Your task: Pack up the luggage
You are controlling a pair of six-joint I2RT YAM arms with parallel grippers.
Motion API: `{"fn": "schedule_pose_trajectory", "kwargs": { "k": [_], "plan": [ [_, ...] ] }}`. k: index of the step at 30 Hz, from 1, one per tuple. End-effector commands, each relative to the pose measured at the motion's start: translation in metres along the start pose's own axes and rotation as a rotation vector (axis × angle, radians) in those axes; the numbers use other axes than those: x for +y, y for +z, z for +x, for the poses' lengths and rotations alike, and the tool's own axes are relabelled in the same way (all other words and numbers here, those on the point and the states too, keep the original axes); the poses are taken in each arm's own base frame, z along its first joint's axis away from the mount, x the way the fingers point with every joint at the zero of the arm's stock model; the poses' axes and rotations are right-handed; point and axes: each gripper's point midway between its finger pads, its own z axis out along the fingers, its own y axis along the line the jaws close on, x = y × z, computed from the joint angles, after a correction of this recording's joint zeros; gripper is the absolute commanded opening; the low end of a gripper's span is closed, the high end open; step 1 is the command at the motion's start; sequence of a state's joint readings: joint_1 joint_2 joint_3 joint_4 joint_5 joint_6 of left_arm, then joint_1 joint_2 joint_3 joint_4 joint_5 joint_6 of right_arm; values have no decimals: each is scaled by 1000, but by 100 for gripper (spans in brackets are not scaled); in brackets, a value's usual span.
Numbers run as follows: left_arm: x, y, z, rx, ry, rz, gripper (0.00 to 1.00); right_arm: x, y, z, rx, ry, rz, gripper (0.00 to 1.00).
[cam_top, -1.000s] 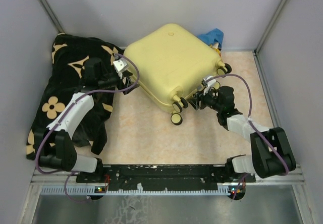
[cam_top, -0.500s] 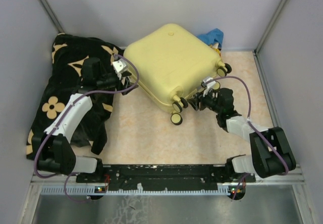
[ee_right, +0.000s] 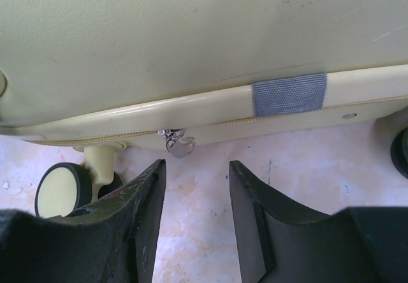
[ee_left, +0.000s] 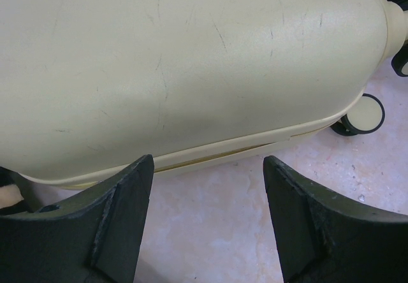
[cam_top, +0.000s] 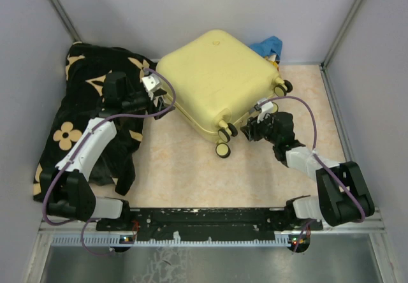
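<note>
Lying shut toward the back of the surface (cam_top: pixel 185 168), the luggage (cam_top: pixel 217 79) hides its lining, and its far corner covers most of a blue thing (cam_top: pixel 268 45) I cannot identify. From above, neither tool's fingers can be made out clearly. The wrist cameras show them. The left tool (ee_left: pixel 207 168) stands wide apart, holding nothing, facing the shell's seam on the side next to the black flowered blanket (cam_top: pixel 76 104). The right tool (ee_right: pixel 196 168) is also parted and empty, aimed just below a small metal zip pull (ee_right: pixel 176 141), with a grey patch (ee_right: pixel 289 95) on the rim and a wheel (ee_right: pixel 58 192) to its left; the wheel also shows from overhead. Since a second ago the right arm has lowered and crept slightly away from the wheeled edge, while the luggage and left arm have scarcely moved.
</note>
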State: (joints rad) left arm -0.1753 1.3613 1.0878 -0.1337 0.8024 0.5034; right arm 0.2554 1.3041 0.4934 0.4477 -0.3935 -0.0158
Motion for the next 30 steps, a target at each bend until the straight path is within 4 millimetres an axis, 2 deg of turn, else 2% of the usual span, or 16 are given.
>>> {"fn": "schedule_pose_trajectory", "kwargs": {
  "k": [1, 12, 14, 16, 19, 23, 26, 30],
  "plan": [
    [2, 3, -20, -45, 48, 13, 76, 4, 10, -32, -82, -51, -25, 44],
    [-3, -1, -16, -38, 44, 4, 76, 11, 25, -51, -155, -43, -54, 43],
    [-4, -2, -17, -42, 47, 11, 75, 13, 29, -53, -159, -55, -54, 37],
    [-8, -2, -23, -46, 72, 42, 75, 11, 31, -54, -160, -64, -42, 24],
    [-32, 6, -29, -10, 122, 141, 76, 6, 30, -54, -146, -78, -16, 1],
    [-65, 22, -52, -6, 184, 234, 77, -1, 22, -57, -143, -94, 18, 0],
    [-96, 43, -73, -26, 218, 306, 77, -7, 17, -55, -133, -85, 35, 0],
    [-145, 65, -84, -22, 256, 495, 81, -19, 16, -52, -125, -73, 64, 0]
  ]
}}
